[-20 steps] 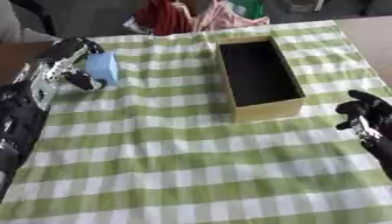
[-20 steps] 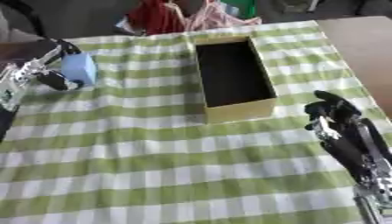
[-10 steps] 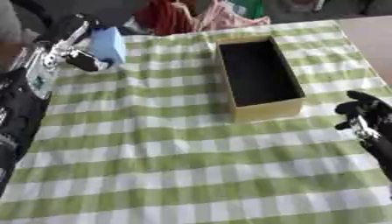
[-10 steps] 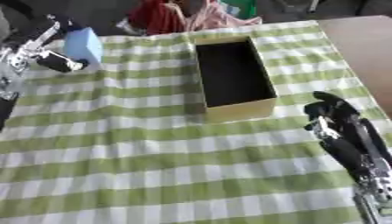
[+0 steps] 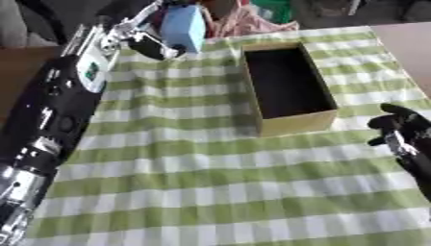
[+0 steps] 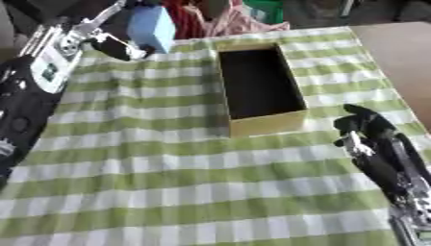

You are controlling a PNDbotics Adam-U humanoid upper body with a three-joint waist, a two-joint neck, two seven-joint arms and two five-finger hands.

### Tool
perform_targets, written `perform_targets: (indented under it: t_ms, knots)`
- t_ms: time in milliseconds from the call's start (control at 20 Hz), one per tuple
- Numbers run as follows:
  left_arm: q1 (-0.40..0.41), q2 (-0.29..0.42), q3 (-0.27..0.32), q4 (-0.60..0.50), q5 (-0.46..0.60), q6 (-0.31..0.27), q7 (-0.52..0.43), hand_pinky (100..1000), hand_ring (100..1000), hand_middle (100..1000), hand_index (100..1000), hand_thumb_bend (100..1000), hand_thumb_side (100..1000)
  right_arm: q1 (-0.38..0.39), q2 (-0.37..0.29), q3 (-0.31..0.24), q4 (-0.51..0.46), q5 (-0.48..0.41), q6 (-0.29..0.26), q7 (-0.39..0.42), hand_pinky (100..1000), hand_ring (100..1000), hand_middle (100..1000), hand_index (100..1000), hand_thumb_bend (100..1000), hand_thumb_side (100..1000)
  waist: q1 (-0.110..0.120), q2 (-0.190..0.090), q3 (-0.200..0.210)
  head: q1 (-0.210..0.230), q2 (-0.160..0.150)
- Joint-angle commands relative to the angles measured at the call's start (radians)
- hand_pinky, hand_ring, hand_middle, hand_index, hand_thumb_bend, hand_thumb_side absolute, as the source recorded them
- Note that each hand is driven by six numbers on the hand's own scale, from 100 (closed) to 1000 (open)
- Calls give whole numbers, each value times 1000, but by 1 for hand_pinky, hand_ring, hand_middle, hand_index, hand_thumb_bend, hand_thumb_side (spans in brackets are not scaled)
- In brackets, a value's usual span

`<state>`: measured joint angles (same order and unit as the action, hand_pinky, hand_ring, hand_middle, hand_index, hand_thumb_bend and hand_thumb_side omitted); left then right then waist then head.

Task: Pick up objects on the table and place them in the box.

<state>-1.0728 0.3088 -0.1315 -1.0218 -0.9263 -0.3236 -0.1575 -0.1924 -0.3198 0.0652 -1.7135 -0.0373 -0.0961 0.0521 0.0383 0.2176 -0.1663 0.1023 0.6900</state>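
The light-blue block [image 5: 183,26] hangs in the air above the far left part of the table, held up by the left hand [image 5: 145,33], whose fingers reach over its far top side, with the thumb at its lower near side. It lies left of the box [image 5: 295,126] and a little beyond the box's far end, not yet over the opening. By its flat faces and squared edges it looks like a stiff, boxy thing — probably light, judging by how it sits in a side pinch without sagging. Smooth faces may be slippery, so a hold across two opposite flat sides, near the middle, seems the safest place to take it; a hold low on one corner could let it swing.

The box is open-topped, tan-walled and dark inside, standing on the green-and-white checked cloth [image 5: 194,182]. Nothing can be made out inside it.

The right hand [image 6: 363,130] hovers near the right edge just beside the box's near right corner — fingers relaxed, holding nothing.
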Motion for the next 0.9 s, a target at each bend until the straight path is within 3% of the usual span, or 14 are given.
perform_targets:
  t_ms: [50, 450, 900]
  knots:
    - [-29, -55, -20, -29, -42, -21, 6, 738, 702, 468, 786, 351, 100, -14, -5, 5, -11, -6, -2, 11, 585, 763, 643, 863, 100, 516, -9, -20, -4, 8, -18]
    - [-8, -178, -42, -5, -156, -52, 86, 735, 717, 487, 792, 364, 100, -23, 6, 22, -6, -11, -1, 32, 584, 762, 639, 858, 100, 517, -15, -17, -20, 13, -30]
    - [19, -253, -70, 15, -159, -86, 168, 720, 741, 554, 816, 387, 100, -33, 16, 36, -3, -16, 0, 50, 583, 760, 631, 853, 100, 520, -17, -11, -36, 18, -36]
